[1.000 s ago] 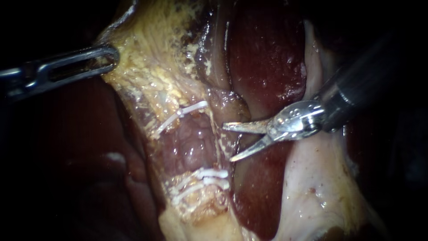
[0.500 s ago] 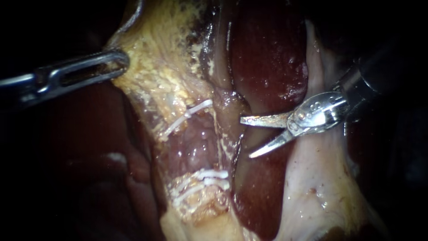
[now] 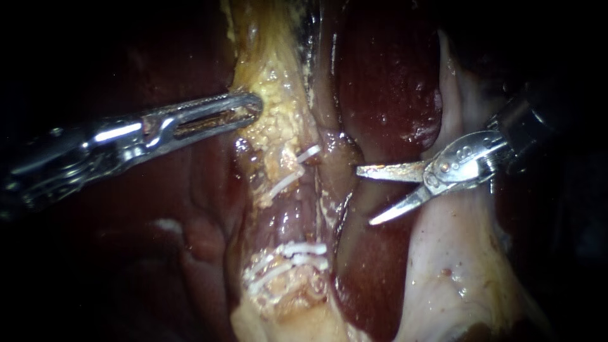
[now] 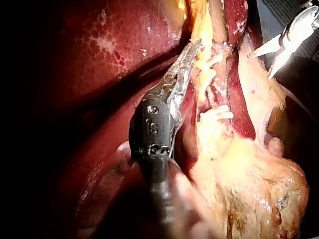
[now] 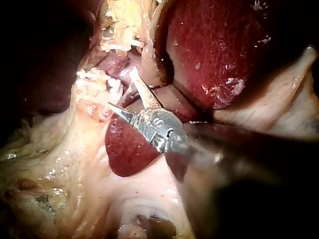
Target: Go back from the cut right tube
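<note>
My right instrument's pincer (image 3: 365, 196) stands open and empty just beside the clipped tube (image 3: 286, 212), which looks soft, slick and easily torn, so I judge it best left untouched, never tugged near its clips (image 3: 297, 250).

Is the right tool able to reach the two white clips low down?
Probably yes: the right instrument, blades open, hangs beside the tube with nothing before the clips; the left instrument grips fatty tissue higher up.
</note>
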You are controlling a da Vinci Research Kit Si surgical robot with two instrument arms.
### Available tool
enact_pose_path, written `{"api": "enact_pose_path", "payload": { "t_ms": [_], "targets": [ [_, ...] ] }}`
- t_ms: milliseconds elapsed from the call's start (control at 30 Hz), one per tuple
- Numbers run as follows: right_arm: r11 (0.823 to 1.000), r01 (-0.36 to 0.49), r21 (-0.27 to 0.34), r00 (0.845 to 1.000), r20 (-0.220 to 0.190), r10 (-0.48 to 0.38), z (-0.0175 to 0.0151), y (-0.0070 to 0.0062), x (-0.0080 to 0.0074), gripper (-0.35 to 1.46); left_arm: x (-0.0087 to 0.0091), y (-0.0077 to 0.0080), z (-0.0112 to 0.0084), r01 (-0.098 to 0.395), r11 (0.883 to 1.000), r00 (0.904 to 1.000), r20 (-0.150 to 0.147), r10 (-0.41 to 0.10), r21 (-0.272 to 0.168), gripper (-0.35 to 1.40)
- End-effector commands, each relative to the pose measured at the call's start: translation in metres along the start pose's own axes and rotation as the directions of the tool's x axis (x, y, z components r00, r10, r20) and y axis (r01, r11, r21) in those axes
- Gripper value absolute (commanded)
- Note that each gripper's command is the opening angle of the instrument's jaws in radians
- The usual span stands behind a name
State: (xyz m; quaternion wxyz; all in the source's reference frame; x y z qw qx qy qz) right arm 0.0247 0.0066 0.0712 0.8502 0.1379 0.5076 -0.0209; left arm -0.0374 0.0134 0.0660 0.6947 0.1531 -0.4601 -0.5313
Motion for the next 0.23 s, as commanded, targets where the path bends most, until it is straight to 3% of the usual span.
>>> {"api": "enact_pose_path", "payload": {
  "t_ms": [33,233],
  "targets": [
    [1.000,-0.001,-0.001,1.000,0.001,0.001,0.0000,0.0000,0.0000,1.43,-0.0001,0.0000,-0.0001,0.000,1.000,1.0000,-0.001,0.000,-0.001,-0.35],
    [1.000,-0.001,-0.001,1.000,0.001,0.001,0.0000,-0.0001,0.0001,1.43,-0.0001,0.0000,-0.0002,0.000,1.000,1.0000,-0.001,0.000,0.000,-0.35]
  ]
}}
